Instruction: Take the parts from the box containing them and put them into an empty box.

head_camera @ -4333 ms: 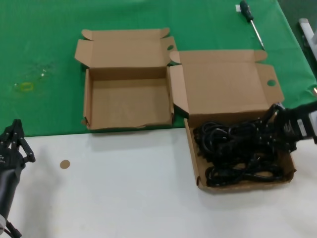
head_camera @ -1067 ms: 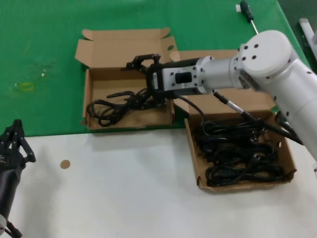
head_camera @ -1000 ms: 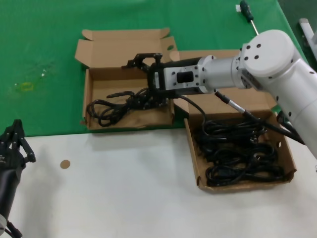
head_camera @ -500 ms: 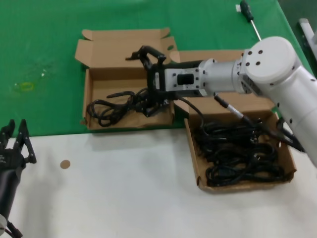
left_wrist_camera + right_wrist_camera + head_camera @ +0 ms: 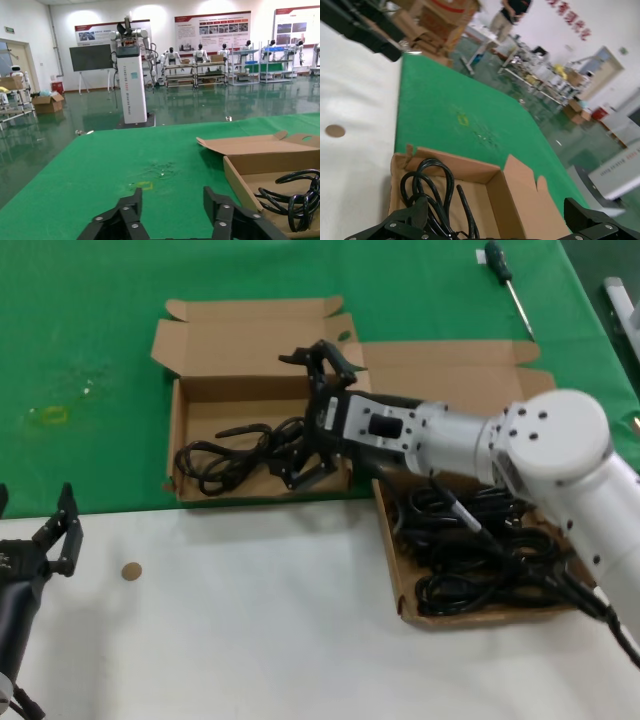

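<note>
The box with clean walls [image 5: 388, 555] stands on the right and holds several coiled black power cords [image 5: 480, 550]. The box with the ragged front wall [image 5: 177, 440] stands on the left, with one cord bundle [image 5: 225, 455] lying on its floor. My right gripper [image 5: 300, 420] hangs open over that box's right end, just beside the bundle and holding nothing. The right wrist view shows the same bundle [image 5: 431, 160] inside the box [image 5: 520, 200], below the spread gripper [image 5: 495, 220]. My left gripper [image 5: 60, 540] waits open at the near left; it shows as [image 5: 171, 202] in its own view.
A black-handled screwdriver [image 5: 505, 275] lies on the green cloth at the far right. A small brown disc [image 5: 130, 571] sits on the white table near the left gripper. Both lids stand open toward the back. A white object [image 5: 620, 300] is at the right edge.
The right gripper has opened and left the cord bundle in the left box, and still hangs over that box. The left gripper has opened slightly.
</note>
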